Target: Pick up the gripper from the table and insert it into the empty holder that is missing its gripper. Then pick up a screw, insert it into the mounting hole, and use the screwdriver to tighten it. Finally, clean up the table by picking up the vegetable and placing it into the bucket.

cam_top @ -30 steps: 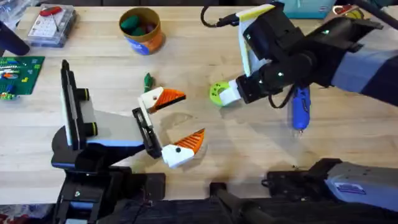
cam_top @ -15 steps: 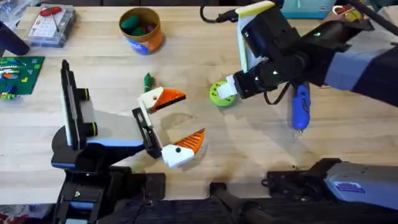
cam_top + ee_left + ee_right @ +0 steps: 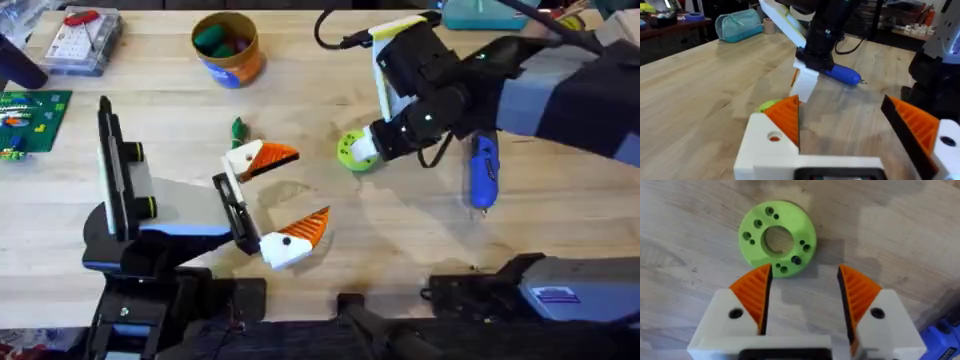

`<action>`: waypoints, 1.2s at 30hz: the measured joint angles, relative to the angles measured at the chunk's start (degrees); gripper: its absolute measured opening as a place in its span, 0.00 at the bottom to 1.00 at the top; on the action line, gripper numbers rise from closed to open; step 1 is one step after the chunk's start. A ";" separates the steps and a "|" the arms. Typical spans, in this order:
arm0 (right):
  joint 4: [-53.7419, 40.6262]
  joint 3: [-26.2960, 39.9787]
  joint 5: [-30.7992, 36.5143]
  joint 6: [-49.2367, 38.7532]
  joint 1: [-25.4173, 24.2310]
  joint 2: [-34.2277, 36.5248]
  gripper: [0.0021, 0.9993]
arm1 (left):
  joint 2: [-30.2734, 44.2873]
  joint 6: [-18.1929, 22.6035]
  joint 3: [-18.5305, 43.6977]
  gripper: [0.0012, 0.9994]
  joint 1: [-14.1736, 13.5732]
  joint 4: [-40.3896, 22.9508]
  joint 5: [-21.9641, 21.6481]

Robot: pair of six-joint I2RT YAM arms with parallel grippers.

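**Right hand slides toward the green disc**

Shifting a little toward 9 o'clock over the last second, the right hand (image 3: 368,150) now hangs at the lime-green disc (image 3: 350,151), right of the table's middle in the overhead view. Its white fingers with orange ribbed pads (image 3: 754,290) stand spread apart, nothing between them; in the right wrist view the disc (image 3: 778,237) lies flat on the wood just beyond the fingertips, its centre hole and small holes facing up. Whether a finger touches the disc I cannot tell.

At about 4 o'clock from that hand, close under the right arm, the blue screwdriver (image 3: 484,172) lies on the table (image 3: 400,240) with its metal tip pointing toward the near edge; the left wrist view shows it (image 3: 844,74) behind the right hand.

Left hand (image 3: 285,195) has not moved: it hangs raised near the table's centre, fingers wide open and empty, one orange pad (image 3: 272,156) toward 12 o'clock and the other toward 6.

Just at 11 o'clock from its far finger lies the small dark-green vegetable (image 3: 238,129), on the bare wood. Farther toward 12 o'clock, near the far edge, stands the orange bucket (image 3: 228,48), with green pieces and something orange inside it.

At 10 o'clock, in the far left corner, sits a clear plastic box (image 3: 78,40), and a green circuit board (image 3: 28,120) lies by the left edge.
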 joint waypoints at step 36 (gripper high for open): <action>-5.03 6.43 0.00 0.80 -0.06 8.71 0.52 | 0.00 0.00 0.00 1.00 0.02 -0.01 -0.02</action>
